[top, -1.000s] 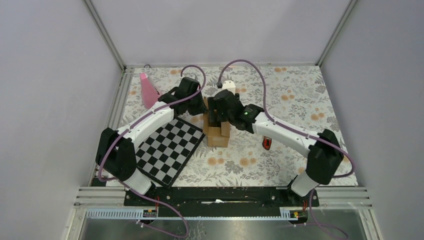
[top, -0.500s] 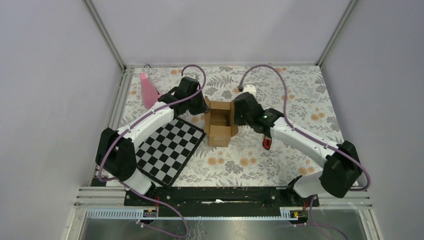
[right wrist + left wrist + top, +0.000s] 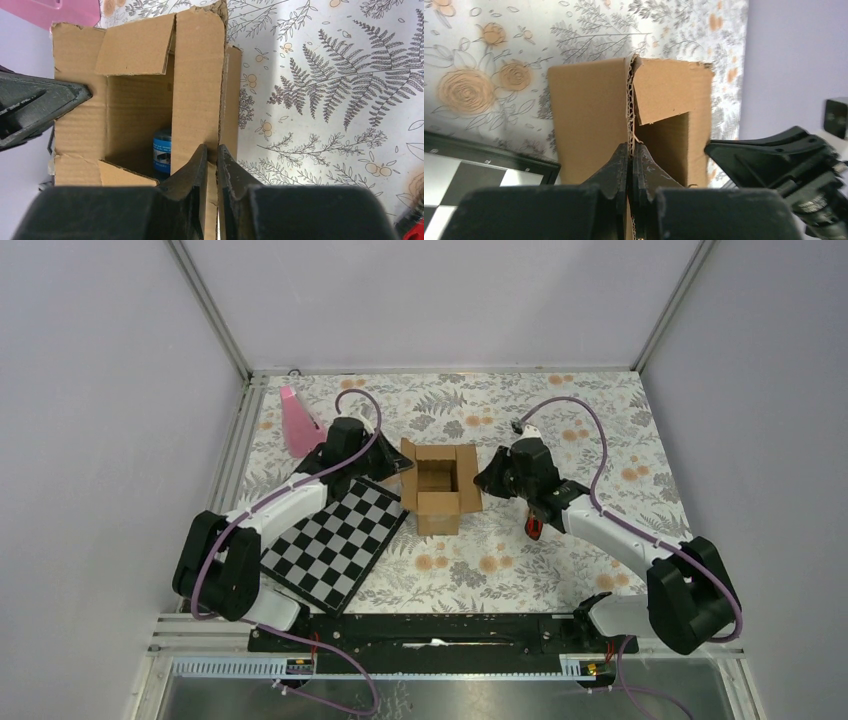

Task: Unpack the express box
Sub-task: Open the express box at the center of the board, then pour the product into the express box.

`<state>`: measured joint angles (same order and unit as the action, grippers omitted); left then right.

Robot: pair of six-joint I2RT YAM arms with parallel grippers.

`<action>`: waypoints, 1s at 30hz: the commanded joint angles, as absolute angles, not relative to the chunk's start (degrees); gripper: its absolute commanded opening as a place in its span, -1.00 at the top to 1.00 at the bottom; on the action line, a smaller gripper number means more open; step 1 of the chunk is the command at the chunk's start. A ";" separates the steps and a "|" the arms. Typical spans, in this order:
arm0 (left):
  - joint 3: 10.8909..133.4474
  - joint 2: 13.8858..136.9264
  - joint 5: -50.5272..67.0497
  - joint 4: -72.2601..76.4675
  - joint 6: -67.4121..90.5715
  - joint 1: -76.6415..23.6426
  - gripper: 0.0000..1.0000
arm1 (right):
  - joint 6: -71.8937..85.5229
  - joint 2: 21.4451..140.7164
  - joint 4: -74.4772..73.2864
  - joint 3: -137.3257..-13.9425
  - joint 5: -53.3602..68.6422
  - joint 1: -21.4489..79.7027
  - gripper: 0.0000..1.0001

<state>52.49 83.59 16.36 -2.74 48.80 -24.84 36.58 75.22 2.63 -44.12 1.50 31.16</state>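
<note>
Cardboard express box (image 3: 436, 485) stands open-topped mid-table on floral cloth (image 3: 600, 430), flaps spread.
Both arms at box: left gripper (image 3: 630, 148) clamped tight on left flap's corrugated edge; right gripper (image 3: 211, 151) clamped on right flap. Blue-labelled item (image 3: 162, 150) low inside box. Chessboard (image 3: 335, 540) just beside box, left; pink cone (image 3: 296, 420) far left; small red object (image 3: 533, 527) near right arm.
</note>
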 commanded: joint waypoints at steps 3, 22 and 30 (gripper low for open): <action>42.88 84.96 25.50 19.85 56.95 -25.66 1.00 | 38.01 77.70 3.55 -40.68 4.17 31.04 0.96; 66.94 89.53 16.90 -14.76 51.09 -28.46 1.00 | 14.13 70.70 -12.39 -65.74 -19.64 55.48 -0.55; 72.71 92.23 15.98 -22.78 54.46 -29.07 1.00 | 14.04 77.78 -4.67 -60.60 -26.89 63.51 -0.66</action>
